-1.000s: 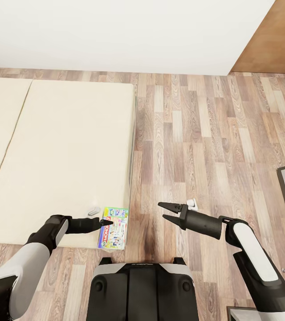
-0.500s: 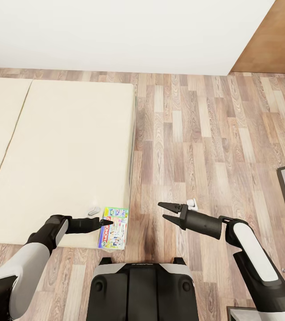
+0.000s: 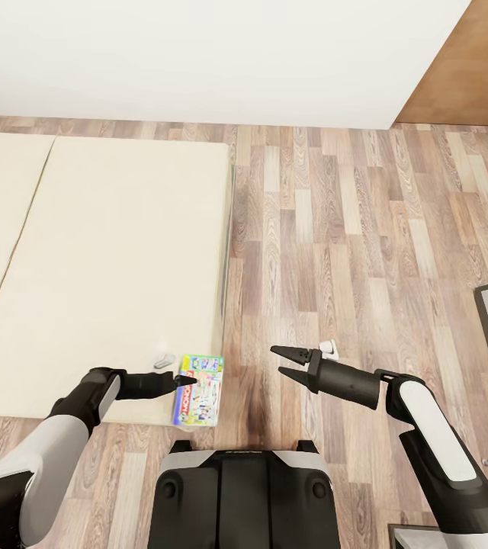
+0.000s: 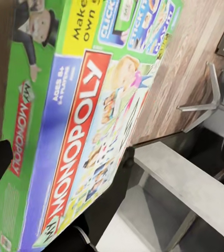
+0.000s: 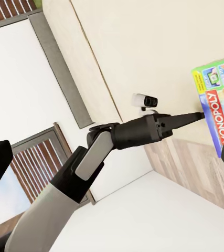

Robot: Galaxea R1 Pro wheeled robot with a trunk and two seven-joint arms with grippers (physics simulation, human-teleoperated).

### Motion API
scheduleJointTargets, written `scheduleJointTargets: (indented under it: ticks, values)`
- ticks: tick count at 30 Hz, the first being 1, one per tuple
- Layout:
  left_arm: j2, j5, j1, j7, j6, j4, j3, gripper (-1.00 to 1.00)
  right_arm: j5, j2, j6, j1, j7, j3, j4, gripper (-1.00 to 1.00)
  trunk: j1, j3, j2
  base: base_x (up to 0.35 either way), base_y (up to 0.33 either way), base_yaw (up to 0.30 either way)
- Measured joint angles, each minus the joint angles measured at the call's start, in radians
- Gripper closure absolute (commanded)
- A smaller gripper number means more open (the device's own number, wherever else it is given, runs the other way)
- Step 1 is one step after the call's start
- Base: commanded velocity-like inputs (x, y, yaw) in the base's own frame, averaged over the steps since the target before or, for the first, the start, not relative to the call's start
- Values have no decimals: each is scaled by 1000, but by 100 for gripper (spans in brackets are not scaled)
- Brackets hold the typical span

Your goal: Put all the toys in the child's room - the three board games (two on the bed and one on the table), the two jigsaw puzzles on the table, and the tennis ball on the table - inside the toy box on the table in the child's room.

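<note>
Floor: wood planks, running from the white wall to the robot's base.
Bed: beige mattress, wide and low, to the robot's left; its near corner is beside the left arm.
Right arm: reaches forward over the bare floor, well apart from the bed.
Left arm: stretched toward the bed's near corner.
Monopoly box: flat, green-edged, red logo; at the bed's near corner with its outer end past the mattress edge over the floor; in the left wrist view it appears tilted.
Right gripper: its 2 fingers are spread apart with nothing between them.
Left gripper: its dark fingers meet the box's edge; whether they actually clamp it, I cannot tell.
</note>
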Motion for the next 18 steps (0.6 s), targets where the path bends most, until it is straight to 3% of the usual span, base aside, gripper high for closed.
scheduleJointTargets:
  ticks: [12, 18]
  values:
    - [0, -3, 0, 1, -2, 0, 0, -100, 0, 0, 0, 0, 1, 0, 0, -100, 0, 0, 0, 0, 0, 0]
    - [15, -4, 2, 2, -3, -1, 4, -100, 0, 0, 0, 0, 0, 0, 0, -100, 0, 0, 0, 0, 0, 0]
